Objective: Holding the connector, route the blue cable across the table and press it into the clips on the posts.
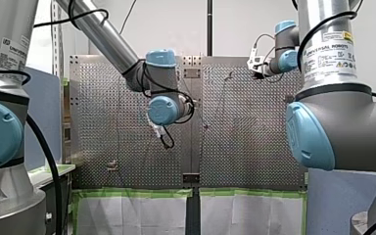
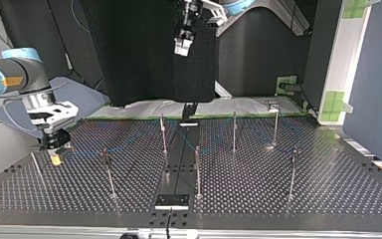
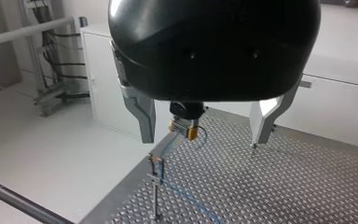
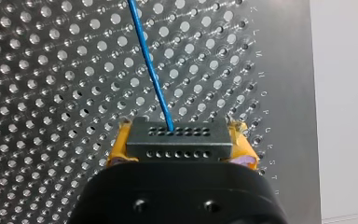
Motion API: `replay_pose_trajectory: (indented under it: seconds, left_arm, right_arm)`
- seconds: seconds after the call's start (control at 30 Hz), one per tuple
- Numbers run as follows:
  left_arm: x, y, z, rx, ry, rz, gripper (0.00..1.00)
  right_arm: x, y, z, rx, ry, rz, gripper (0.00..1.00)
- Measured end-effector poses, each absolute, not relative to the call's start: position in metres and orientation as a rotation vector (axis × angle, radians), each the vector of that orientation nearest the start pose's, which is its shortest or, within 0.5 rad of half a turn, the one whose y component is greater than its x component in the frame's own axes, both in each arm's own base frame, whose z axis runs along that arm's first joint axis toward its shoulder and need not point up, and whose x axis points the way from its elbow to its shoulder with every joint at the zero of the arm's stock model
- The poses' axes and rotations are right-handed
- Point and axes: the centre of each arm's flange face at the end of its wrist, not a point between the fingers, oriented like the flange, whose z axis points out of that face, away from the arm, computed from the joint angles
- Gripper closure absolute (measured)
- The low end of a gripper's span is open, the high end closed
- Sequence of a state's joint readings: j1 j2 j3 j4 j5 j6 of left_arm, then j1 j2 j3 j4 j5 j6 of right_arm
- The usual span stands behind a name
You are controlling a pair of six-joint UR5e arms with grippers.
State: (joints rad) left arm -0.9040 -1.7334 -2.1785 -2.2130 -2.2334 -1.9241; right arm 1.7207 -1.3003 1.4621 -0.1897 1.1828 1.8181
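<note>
My right gripper [image 4: 179, 150] is shut with its yellow pads on a dark grey connector [image 4: 177, 140]. The blue cable [image 4: 149, 70] leaves the connector and runs out over the perforated table. In the top view my right gripper [image 2: 55, 152] hangs low over the table's left part. The cable [image 3: 186, 196] runs from the connector [image 3: 187, 127] through a clip on a post [image 3: 155, 186] and on across the plate. My left gripper [image 3: 201, 141] is open and empty, high above the table, also seen as my left gripper [image 2: 182, 46] near the top view's upper edge.
Several thin metal posts stand on the perforated table [image 2: 328, 179], among them a post [image 2: 197, 169] near the middle and a post [image 2: 293, 172] at the top view's right. A black bracket [image 2: 171, 200] sits at the near edge. White cabinets [image 3: 116, 93] border the table.
</note>
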Motion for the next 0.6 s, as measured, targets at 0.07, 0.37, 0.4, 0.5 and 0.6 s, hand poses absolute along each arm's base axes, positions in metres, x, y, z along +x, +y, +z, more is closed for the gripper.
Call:
replay_pose_trajectory:
  seconds: [0.07,0.37,0.4,0.5,0.6]
  left_arm:
    - [0.22,-0.388,0.218,-0.151,1.47,-0.551,0.0]
    - [0.228,-0.351,0.191,-0.159,1.521,-0.457,0.0]
    - [0.229,-0.346,0.188,-0.163,1.528,-0.443,0.0]
    - [0.23,-0.334,0.18,-0.172,1.545,-0.409,0.0]
    - [0.231,-0.327,0.176,-0.177,1.553,-0.393,0.0]
  right_arm:
    - [0.258,-0.563,0.412,1.508,-1.111,1.772,1.0]
    - [0.257,-0.564,0.412,1.507,-1.112,1.771,1.0]
    - [0.257,-0.564,0.412,1.507,-1.112,1.771,1.0]
    - [0.257,-0.564,0.412,1.507,-1.112,1.771,1.0]
    - [0.257,-0.564,0.412,1.507,-1.112,1.771,1.0]
